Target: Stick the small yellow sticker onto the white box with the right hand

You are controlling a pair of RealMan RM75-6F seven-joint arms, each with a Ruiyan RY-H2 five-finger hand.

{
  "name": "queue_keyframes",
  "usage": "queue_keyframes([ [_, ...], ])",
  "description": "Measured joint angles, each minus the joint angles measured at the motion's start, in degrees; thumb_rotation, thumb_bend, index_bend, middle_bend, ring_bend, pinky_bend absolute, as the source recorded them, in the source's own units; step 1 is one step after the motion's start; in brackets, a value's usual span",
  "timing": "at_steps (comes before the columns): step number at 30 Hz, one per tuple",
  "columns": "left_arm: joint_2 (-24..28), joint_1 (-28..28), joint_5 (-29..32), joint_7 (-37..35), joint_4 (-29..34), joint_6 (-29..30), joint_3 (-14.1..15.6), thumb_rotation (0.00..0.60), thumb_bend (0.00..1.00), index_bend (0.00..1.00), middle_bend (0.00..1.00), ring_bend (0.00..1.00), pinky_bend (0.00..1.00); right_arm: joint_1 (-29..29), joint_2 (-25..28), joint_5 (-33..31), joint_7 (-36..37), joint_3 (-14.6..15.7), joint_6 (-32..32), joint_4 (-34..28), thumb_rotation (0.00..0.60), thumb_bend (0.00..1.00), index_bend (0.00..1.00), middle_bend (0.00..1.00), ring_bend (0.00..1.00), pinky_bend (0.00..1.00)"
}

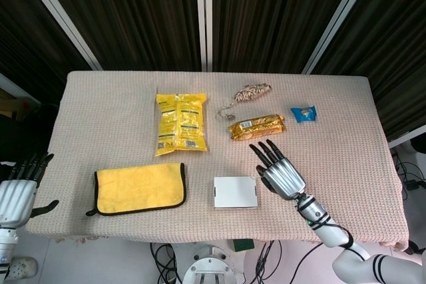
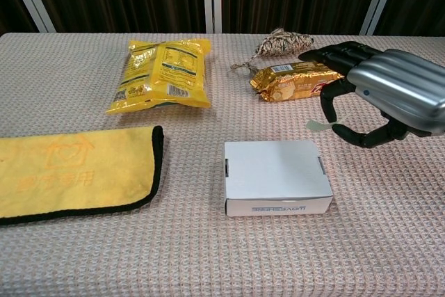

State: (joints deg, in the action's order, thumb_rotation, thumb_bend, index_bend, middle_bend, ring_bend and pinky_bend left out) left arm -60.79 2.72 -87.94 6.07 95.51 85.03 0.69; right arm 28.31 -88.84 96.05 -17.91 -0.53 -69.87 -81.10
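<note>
1. Setting: an indoor robot test station of the lab or studio type, not a home.
2. Work surface: a table (image 1: 100,91) covered edge to edge with a beige woven cloth fills the centre of the head view.
3. Backdrop: dark pleated curtains (image 1: 133,11) with pale diagonal and vertical frame bars (image 1: 205,14) span the top of both views.
4. Floor area: loose cables (image 1: 166,257) and a round equipment base (image 1: 212,272) show below the table's near edge, at the bottom centre of the head view.
5. Table contents: assorted snack packs, a cloth and a box lie spaced apart as test items.
</note>
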Motion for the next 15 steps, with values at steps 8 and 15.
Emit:
queue_keyframes([
  [8, 0.1, -0.3, 0.3, -0.6, -0.4, 0.3, 0.0, 0.6, 0.0, 0.09, 0.07, 0.03, 0.13, 1.5, -2.3, 0.3, -1.7, -0.1, 1.8, -0.4, 0.6, 0.46, 0.62, 0.0, 0.0, 0.0],
  [15, 0.0, -0.3, 0.4, -1.5, -1.2, 0.2, 0.0, 0.6, 0.0, 0.09, 0.07, 0.03, 0.13, 2.4, -3.7, 0.0, -3.2, -0.2, 3.3, -0.7, 0.6, 0.46, 0.62, 0.0, 0.0, 0.0],
])
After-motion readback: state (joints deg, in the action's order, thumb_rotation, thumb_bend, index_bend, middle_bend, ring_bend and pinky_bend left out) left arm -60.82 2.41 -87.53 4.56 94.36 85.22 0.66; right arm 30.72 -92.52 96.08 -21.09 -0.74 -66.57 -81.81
